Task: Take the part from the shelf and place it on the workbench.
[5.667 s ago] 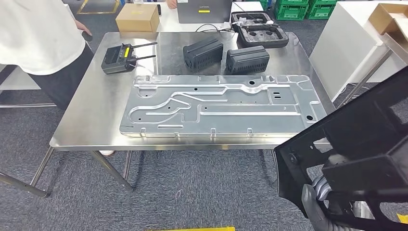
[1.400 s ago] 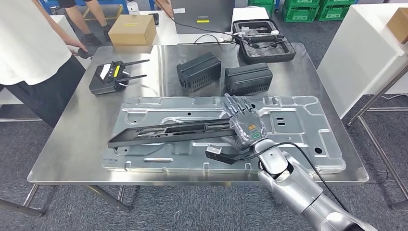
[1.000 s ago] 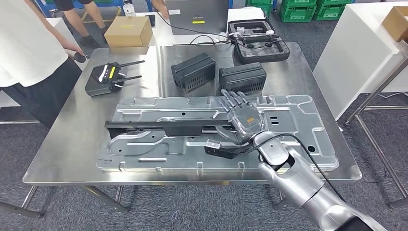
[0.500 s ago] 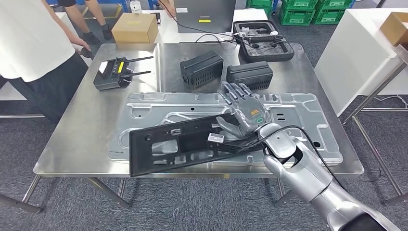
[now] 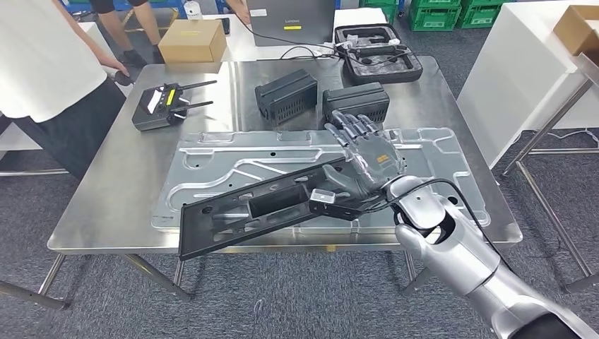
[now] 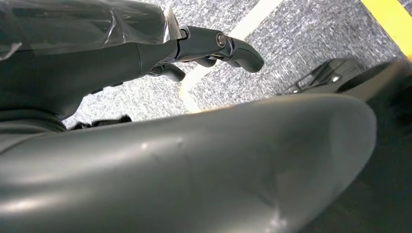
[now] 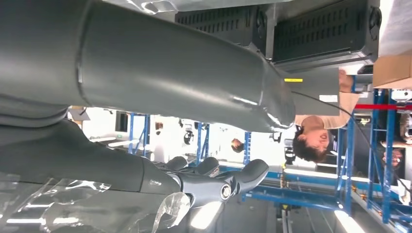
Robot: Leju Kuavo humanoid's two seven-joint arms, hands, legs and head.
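Note:
The part is a long flat black frame (image 5: 261,208). It lies slantwise over the big metal plate (image 5: 424,162) on the steel workbench (image 5: 113,191), and its near left corner juts past the front edge. My right hand (image 5: 364,159) is open at the part's right end, with the thumb across it and the fingers stretched forward over the plate. In the left wrist view my left hand (image 6: 145,48) hangs over grey carpet, fingers loosely bent, holding nothing.
Two black ribbed boxes (image 5: 286,88) (image 5: 357,101) stand just behind the plate. A remote controller (image 5: 159,113) sits at the back left, with a cardboard box (image 5: 192,39) and an open case (image 5: 378,53) further back. A person (image 5: 42,56) stands at the table's left. A white cabinet (image 5: 523,63) stands to the right.
The part was carried from near my body onto the plate. In the last second it turned from on-edge to flat and its left end swung toward the front edge. The camera shifted slightly.

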